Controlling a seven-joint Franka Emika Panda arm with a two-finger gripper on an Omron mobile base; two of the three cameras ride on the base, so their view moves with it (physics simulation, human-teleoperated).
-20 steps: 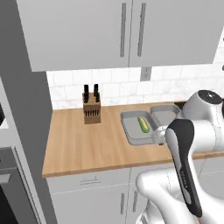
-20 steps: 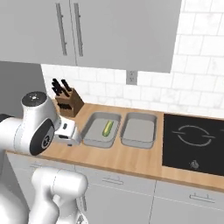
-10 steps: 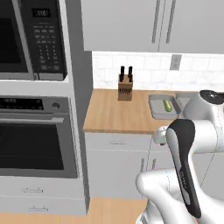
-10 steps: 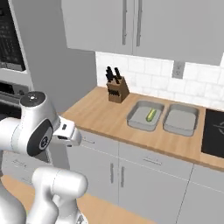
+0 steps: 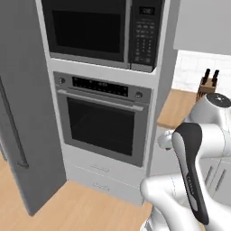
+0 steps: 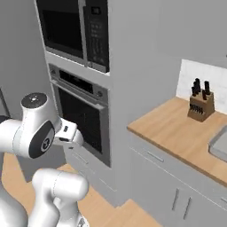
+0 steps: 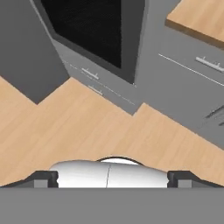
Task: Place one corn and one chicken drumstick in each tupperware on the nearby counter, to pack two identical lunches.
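My gripper point(image 7: 112, 178) hangs released and empty over bare floor by the oven point(image 5: 103, 125), while the counter point(image 6: 177, 135) lies off to my right past the oven column, so I probably face away from the food.

Light wood-grain counter point(image 6: 177, 133) beside the oven column, knife block point(image 6: 199, 104) on it, near the wall
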